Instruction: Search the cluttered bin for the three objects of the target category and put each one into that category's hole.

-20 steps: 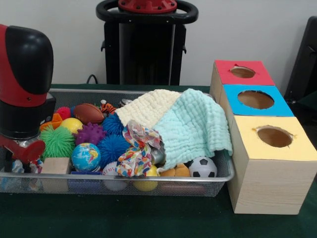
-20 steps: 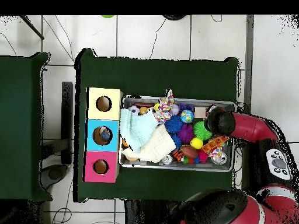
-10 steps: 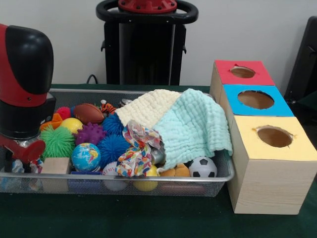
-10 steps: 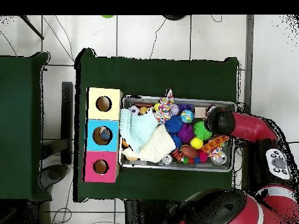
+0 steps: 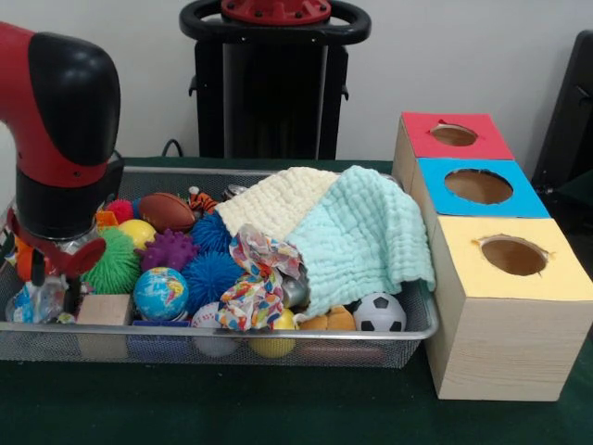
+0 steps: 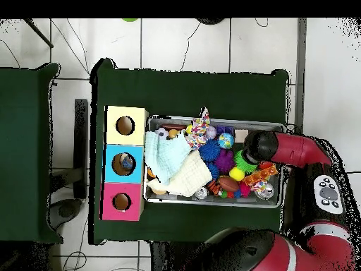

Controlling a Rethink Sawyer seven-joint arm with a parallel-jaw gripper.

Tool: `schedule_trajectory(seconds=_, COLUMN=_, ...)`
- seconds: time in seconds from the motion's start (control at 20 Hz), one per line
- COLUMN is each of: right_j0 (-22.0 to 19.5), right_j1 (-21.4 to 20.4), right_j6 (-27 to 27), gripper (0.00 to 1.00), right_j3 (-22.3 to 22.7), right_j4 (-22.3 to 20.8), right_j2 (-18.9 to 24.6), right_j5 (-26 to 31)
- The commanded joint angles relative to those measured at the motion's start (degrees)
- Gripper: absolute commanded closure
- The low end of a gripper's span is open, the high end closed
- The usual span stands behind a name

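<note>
A wire mesh bin [image 5: 414,326] holds a jumble of toys. Among them are a globe ball [image 5: 160,293], a soccer ball [image 5: 379,312], a brown football [image 5: 166,211], a yellow ball [image 5: 135,233] and green [image 5: 118,264], purple [image 5: 169,249] and blue [image 5: 211,274] spiky balls. A cream cloth [image 5: 278,199] and a mint cloth [image 5: 366,236] cover the bin's right half. My gripper [image 5: 51,267] hangs under the red and black wrist [image 6: 259,146] at the bin's left end, just over the clear plastic wrapper left of the green spiky ball. It is wide open.
Three wooden boxes with round holes stand in a row right of the bin: red top [image 5: 422,137], blue top [image 5: 435,185], yellow top [image 5: 463,243]. In the bin's front lie a wooden block [image 5: 104,309] and a colourful knotted fabric [image 5: 255,278].
The arm has swung from the bin's left edge inward over the toys and risen a little. The toys and cloths have not moved.
</note>
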Motion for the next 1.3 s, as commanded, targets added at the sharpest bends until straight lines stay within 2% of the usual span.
schedule_trajectory(seconds=0.05, right_j0=1.05, right_j1=-2.33, right_j6=-3.49, gripper=0.0, right_j3=3.25, right_j4=-0.08, right_j2=-1.34, right_j5=9.99)
schedule_trajectory(seconds=0.8, right_j0=0.97, right_j1=-2.04, right_j6=-2.03, gripper=0.0, right_j3=5.36, right_j4=-0.74, right_j2=-1.68, right_j5=6.14)
schedule_trajectory(seconds=0.9, right_j0=-2.19, right_j1=-1.75, right_j6=-1.44, gripper=0.0, right_j3=7.99, right_j4=0.75, right_j2=1.78, right_j5=-1.87)
schedule_trajectory(seconds=0.95, right_j0=-3.66, right_j1=-1.67, right_j6=-1.15, gripper=0.0, right_j3=9.04, right_j4=0.36, right_j2=3.5, right_j5=-8.05)
schedule_trajectory(seconds=1.1, right_j0=-6.25, right_j1=-1.82, right_j6=-1.37, gripper=0.0, right_j3=11.19, right_j4=1.31, right_j2=6.45, right_j5=-12.36)
schedule_trajectory(seconds=1.3, right_j0=-9.57, right_j1=-1.98, right_j6=0.48, gripper=0.0, right_j3=14.88, right_j4=1.37, right_j2=9.74, right_j5=-20.81)
